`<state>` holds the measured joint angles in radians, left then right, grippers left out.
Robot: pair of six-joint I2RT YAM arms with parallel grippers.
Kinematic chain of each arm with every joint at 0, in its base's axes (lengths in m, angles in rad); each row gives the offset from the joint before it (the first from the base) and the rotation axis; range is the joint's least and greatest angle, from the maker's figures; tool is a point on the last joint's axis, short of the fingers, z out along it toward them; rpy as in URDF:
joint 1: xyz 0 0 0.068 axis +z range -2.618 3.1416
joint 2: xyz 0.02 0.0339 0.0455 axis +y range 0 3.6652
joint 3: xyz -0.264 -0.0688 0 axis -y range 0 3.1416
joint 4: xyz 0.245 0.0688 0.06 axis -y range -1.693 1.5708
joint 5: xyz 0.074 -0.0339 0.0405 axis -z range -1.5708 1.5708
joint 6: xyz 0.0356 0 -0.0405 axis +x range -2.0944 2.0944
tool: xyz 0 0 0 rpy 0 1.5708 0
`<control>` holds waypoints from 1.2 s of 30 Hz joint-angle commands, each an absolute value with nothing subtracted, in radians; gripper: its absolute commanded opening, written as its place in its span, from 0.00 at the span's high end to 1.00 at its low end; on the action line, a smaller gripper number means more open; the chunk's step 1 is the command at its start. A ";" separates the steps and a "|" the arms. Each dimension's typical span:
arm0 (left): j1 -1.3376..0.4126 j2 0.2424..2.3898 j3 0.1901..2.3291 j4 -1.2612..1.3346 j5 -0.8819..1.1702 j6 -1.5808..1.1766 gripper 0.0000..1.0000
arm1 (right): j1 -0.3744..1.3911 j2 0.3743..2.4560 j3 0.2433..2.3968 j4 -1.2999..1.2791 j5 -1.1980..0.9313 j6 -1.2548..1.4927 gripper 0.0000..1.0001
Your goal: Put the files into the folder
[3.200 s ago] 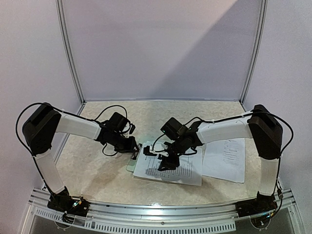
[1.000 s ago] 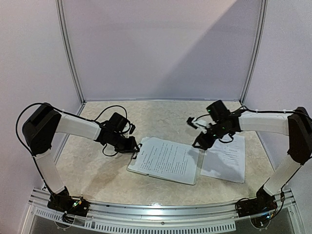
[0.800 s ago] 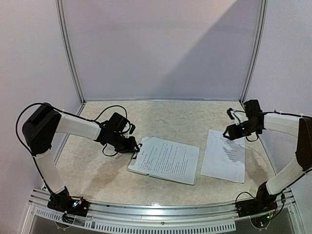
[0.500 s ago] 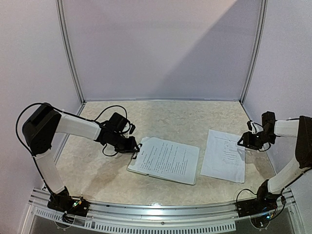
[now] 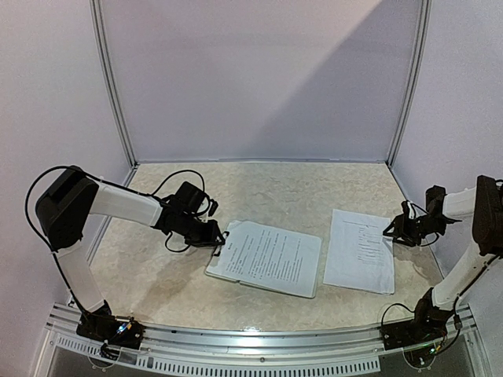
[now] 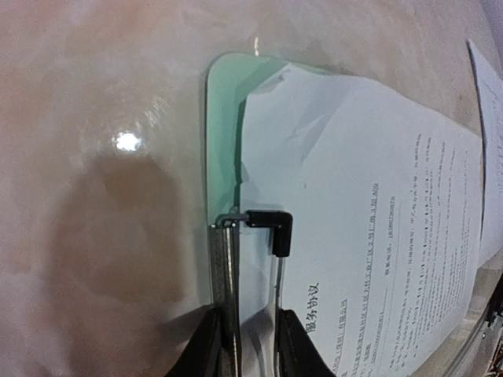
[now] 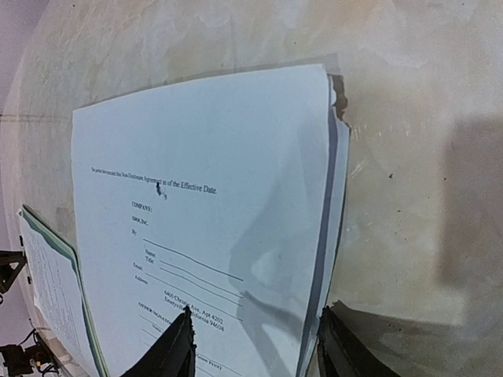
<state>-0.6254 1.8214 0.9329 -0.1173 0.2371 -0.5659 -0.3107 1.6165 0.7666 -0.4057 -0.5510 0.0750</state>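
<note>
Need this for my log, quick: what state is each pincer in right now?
Left pincer: closed on the folder's clip.
Right pincer: open over the edge of the loose files, holding nothing.

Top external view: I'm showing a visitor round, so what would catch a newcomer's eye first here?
The left claw pinches the black clip of the mint-green folder at table centre, a printed sheet lying on it. To the right, a loose stack of files lies apart, the right claw open over its outer edge.
</note>
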 commanded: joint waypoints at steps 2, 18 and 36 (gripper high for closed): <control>-0.647 1.857 0.891 -0.205 0.269 -0.573 1.00 | -0.307 1.627 0.770 -0.424 -0.533 0.085 0.48; -0.647 1.857 0.888 -0.204 0.272 -0.570 1.00 | -0.307 1.590 0.777 -0.376 -0.550 0.092 0.50; -0.647 1.857 0.885 -0.208 0.270 -0.567 1.00 | -0.307 1.687 0.795 -0.376 -0.651 0.113 0.50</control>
<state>-0.6254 1.8198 0.9283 -0.1104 0.2386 -0.5655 -0.3099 1.6547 0.7853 -0.3744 -0.6056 0.1009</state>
